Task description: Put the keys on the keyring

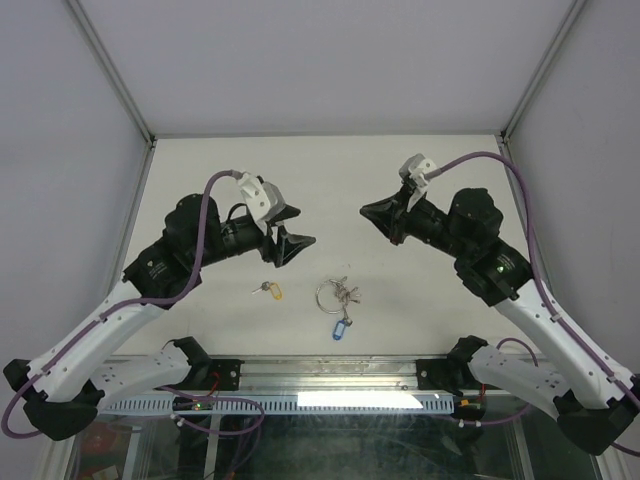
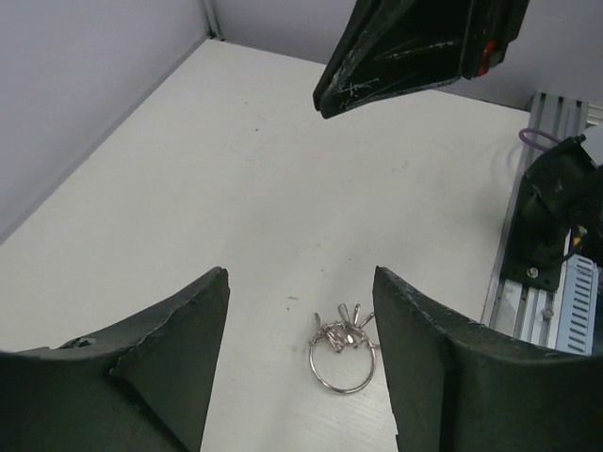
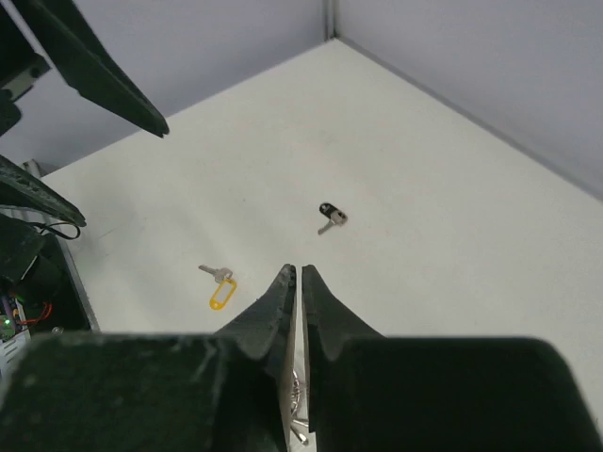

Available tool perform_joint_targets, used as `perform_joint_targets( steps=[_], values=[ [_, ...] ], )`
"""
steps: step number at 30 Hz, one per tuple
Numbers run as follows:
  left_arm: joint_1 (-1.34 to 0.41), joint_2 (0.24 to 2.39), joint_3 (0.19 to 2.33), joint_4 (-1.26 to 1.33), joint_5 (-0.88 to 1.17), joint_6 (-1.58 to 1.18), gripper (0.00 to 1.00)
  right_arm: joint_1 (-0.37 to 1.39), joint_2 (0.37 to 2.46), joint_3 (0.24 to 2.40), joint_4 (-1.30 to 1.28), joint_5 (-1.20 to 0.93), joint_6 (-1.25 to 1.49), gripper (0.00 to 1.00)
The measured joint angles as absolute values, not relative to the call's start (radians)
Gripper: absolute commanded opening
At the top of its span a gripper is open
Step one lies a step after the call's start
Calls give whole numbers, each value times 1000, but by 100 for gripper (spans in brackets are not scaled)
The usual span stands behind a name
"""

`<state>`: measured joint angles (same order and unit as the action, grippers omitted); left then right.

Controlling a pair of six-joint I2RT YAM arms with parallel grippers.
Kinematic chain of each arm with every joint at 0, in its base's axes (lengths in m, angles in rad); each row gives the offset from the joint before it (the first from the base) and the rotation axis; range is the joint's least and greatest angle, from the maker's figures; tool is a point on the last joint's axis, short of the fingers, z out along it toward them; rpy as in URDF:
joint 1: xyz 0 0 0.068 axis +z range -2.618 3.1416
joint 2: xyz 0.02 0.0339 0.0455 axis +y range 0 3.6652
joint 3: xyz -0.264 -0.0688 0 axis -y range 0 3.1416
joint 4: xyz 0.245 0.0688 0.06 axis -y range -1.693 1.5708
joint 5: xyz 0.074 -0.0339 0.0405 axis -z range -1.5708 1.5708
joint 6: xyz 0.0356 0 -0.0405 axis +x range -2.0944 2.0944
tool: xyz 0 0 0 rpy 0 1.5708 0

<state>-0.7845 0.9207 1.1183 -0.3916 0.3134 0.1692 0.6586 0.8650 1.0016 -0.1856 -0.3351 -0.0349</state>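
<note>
The desk (image 1: pixel 430 300) is 1. On it I count 1 keyring (image 2: pixel 311 359), a thin wire ring. It carries small silver keys (image 2: pixel 350 320): at least 3 blades show, but I cannot tell the exact number. There are 3 more keys: 1 key with a yellow tag (image 1: pixel 269 290), 1 key with a blue tag (image 1: pixel 341 327) and 1 key with a dark head (image 3: pixel 330 215). The pincers are 2: the left pincer (image 1: pixel 300 228) and the right pincer (image 1: pixel 366 212).

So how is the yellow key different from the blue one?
The yellow key has a yellow tag, the blue key a blue one. The yellow key lies alone, left of the keyring; the blue key lies close beside it, on the near side. Both lie flat on the table, unheld.
</note>
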Motion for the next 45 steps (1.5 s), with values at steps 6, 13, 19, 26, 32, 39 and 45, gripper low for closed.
perform_joint_targets(
  steps=[6,13,19,26,32,39,45],
  values=[
    [-785,992,1090,-363,174,51,79,659,951,1074,-383,-203,18,31],
    [-770,1141,1050,-414,81,-75,99,659,971,1040,-496,-168,119,41],
    [-744,1198,1044,-481,-1,-189,99,659,1059,1035,-542,-200,258,59],
    [-691,1176,996,-487,1,-231,99,654,1134,941,-497,-283,351,60],
    [-670,1169,945,-479,-37,-236,99,646,1227,927,-499,-294,369,51],
    [-653,1058,881,-462,-87,-247,95,760,1363,963,-515,-185,399,44],
    [-653,1000,855,-440,-112,-248,94,889,1534,1078,-522,-86,408,39]
  ],
)
